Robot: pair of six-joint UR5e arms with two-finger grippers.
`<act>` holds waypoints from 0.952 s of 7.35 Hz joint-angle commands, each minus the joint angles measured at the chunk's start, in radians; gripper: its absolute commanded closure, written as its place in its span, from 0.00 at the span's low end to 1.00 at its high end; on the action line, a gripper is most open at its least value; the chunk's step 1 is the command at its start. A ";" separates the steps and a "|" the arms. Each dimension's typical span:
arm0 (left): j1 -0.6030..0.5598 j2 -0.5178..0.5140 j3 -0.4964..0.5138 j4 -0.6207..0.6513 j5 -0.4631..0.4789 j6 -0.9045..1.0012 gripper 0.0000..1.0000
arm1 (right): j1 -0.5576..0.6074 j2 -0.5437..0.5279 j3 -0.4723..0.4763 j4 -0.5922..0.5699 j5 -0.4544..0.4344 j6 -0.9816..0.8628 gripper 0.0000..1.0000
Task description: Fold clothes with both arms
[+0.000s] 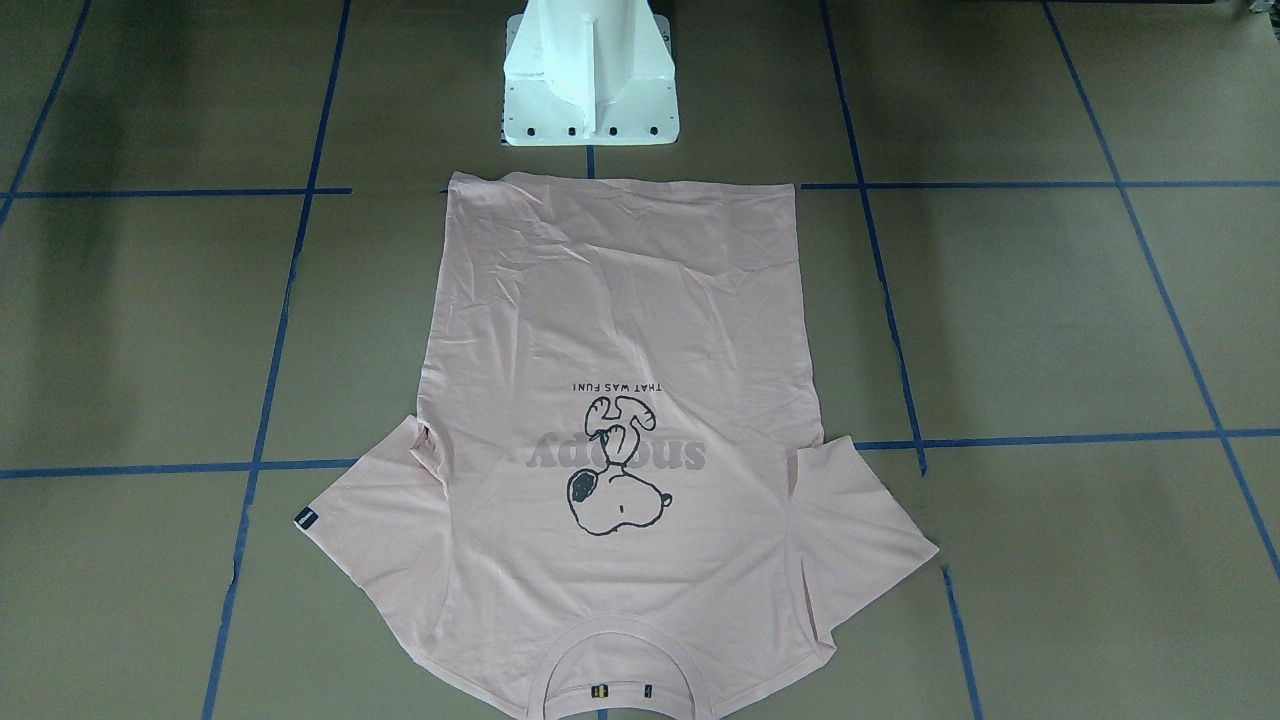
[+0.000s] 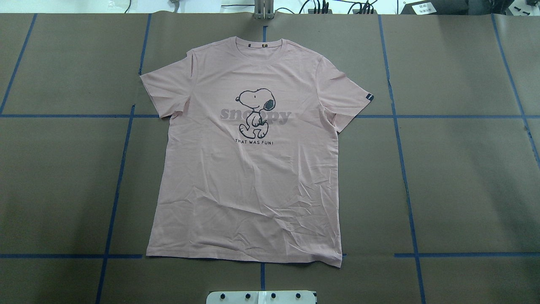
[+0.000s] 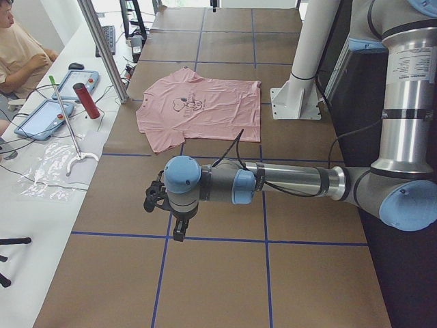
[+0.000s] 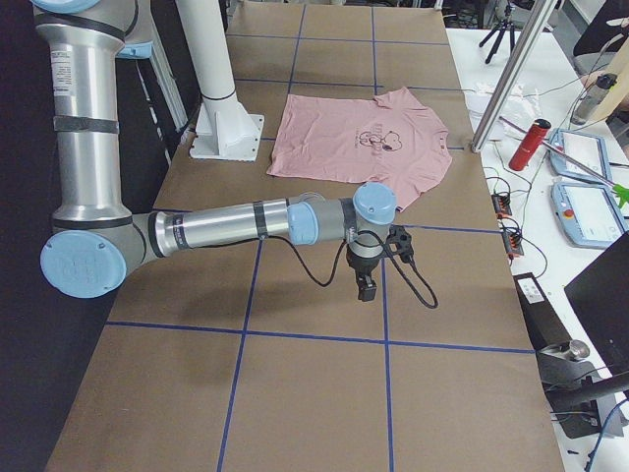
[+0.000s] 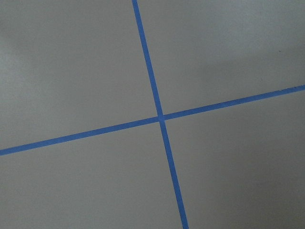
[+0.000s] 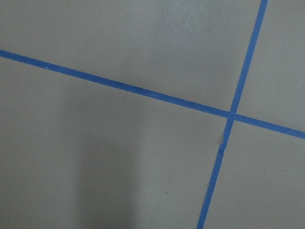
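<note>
1. Jaws: can't tell on either side. The left black two-finger gripper (image 3: 179, 231) and right black two-finger gripper (image 4: 366, 287) show only in the side views. Both wrist cams see nothing but brown table covering (image 5: 228, 52) and blue tape grid lines (image 5: 161, 117).
2. The silver-grey left arm (image 3: 293, 181) and its twin, the right arm (image 4: 226, 224), both with light-blue joint caps, hang well above bare covering at opposite table ends, well apart from the garment.
3. Pale pink short-sleeved T-shirt (image 2: 249, 181) with dark cartoon dog print lies flat mid-table, print up. Its hem is near the white pedestal base (image 1: 590, 80), its neck toward the operators' side. No fold in it; task looks unstarted.
4. Risks, my read:
   - The lower body is creased, so a pinch there may catch only the top layer or bunch the cloth.
   - Mismatched grasp points between the arms would skew the fold line.
   - The sleeves sit spread, so one could drag or flip under during a lift.
</note>
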 commanded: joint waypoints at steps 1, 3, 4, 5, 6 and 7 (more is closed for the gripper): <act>0.000 0.011 -0.044 0.025 0.040 0.037 0.00 | 0.010 -0.031 0.004 0.006 0.000 0.001 0.00; 0.002 0.015 -0.051 0.020 0.045 0.028 0.00 | 0.010 -0.022 0.004 0.009 0.001 0.002 0.00; 0.002 0.015 -0.048 0.014 0.038 -0.004 0.00 | 0.008 -0.019 0.003 0.009 0.003 0.004 0.00; 0.002 0.025 -0.058 0.011 0.031 -0.006 0.00 | 0.007 -0.017 0.003 0.009 0.006 0.002 0.00; 0.003 0.030 -0.068 0.010 -0.005 -0.008 0.00 | 0.007 -0.014 0.003 0.009 0.009 0.002 0.00; 0.002 0.030 -0.072 0.006 -0.008 -0.005 0.00 | 0.005 -0.007 0.006 0.009 0.009 0.002 0.00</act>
